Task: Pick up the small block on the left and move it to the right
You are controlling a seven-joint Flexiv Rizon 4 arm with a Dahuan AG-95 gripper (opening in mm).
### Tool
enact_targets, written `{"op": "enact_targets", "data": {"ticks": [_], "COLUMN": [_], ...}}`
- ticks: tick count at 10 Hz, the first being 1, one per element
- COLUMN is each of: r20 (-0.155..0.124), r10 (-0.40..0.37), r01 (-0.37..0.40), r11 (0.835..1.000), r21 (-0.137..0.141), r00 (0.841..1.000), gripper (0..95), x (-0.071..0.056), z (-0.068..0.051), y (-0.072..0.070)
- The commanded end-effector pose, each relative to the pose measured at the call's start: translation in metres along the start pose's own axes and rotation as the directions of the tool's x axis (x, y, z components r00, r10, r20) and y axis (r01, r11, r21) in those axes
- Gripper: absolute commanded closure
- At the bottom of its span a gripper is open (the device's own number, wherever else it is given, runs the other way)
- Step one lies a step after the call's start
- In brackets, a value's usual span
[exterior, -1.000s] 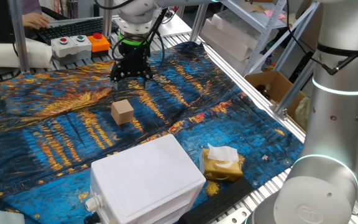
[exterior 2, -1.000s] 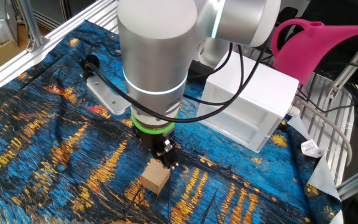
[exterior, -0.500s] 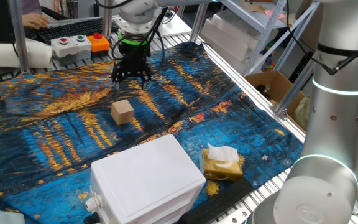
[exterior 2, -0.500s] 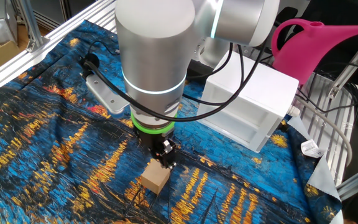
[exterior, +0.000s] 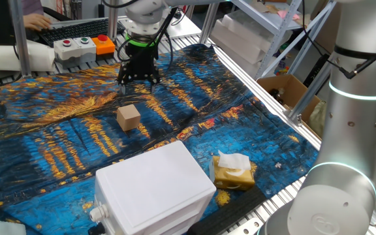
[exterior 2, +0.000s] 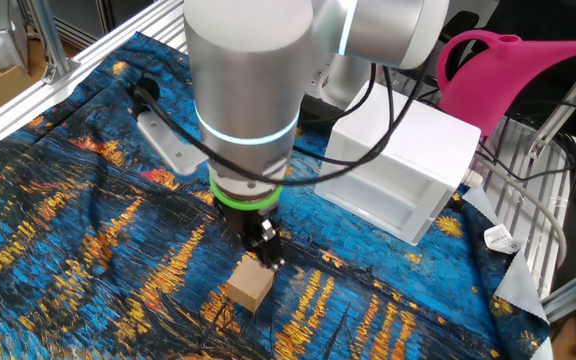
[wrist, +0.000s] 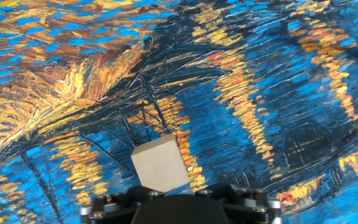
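The small block (exterior: 128, 117) is a plain tan cube lying on the blue and orange painted cloth (exterior: 57, 130). My gripper (exterior: 138, 83) hangs well above the cloth just behind the block, fingers spread, nothing between them. In the other fixed view the gripper (exterior 2: 267, 256) is right over the block's (exterior 2: 250, 288) far edge without touching it. In the hand view the block (wrist: 160, 164) sits low in the middle, just ahead of the black hand housing (wrist: 179, 208); the fingertips do not show there.
A large white plastic box (exterior: 154, 189) stands near the front of the cloth, with a yellow-brown packet with white tissue (exterior: 232, 171) beside it. A button box (exterior: 83, 46) sits behind the gripper. A pink watering can (exterior 2: 508, 70) and an open cardboard box (exterior: 289, 91) lie off the cloth.
The gripper has barely shifted and stays spread above the cloth. The block has not moved.
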State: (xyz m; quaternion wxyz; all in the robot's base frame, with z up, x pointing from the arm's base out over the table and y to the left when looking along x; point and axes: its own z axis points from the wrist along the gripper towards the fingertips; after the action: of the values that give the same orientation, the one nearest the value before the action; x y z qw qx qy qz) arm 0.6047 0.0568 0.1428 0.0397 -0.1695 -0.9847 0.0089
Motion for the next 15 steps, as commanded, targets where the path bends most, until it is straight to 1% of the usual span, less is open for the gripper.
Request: {"op": "enact_targets", "data": {"ticks": [1,2,3,4,6,8,10,11,12,13,14,15], "r20": [-0.007,-0.012,-0.015,-0.015,-0.017,-0.015,-0.013,-0.012,-0.008,-0.01,-0.01,-0.003], "r10": [0.017,0.013,0.008,-0.002,-0.02,-0.037,-0.08,-0.089,-0.103,-0.097,-0.102,-0.118], "r01": [-0.017,-0.014,-0.009,0.001,0.019,0.036,0.079,0.088,0.102,0.095,0.101,0.117], "r11": [1.0,0.999,0.999,0.999,0.999,0.998,0.995,0.994,0.993,0.992,0.989,0.986], "r21": [-0.021,-0.035,-0.041,-0.045,-0.05,-0.052,-0.056,-0.057,-0.065,-0.084,-0.105,-0.115], "r00": [1.0,1.0,1.0,1.0,1.0,0.999,0.997,0.996,0.995,0.995,0.995,0.993], "gripper": [19.0,19.0,19.0,19.0,19.0,19.0,19.0,19.0,19.0,19.0,19.0,19.0], "x": [-0.003,-0.007,-0.011,-0.018,-0.027,-0.039,-0.054,-0.058,-0.064,-0.068,-0.074,-0.079], "z": [-0.004,-0.006,-0.008,-0.008,-0.009,-0.007,-0.002,-0.001,0.002,0.004,0.007,0.01], "y": [-0.004,-0.009,-0.013,-0.02,-0.029,-0.041,-0.058,-0.062,-0.071,-0.076,-0.085,-0.093]}}
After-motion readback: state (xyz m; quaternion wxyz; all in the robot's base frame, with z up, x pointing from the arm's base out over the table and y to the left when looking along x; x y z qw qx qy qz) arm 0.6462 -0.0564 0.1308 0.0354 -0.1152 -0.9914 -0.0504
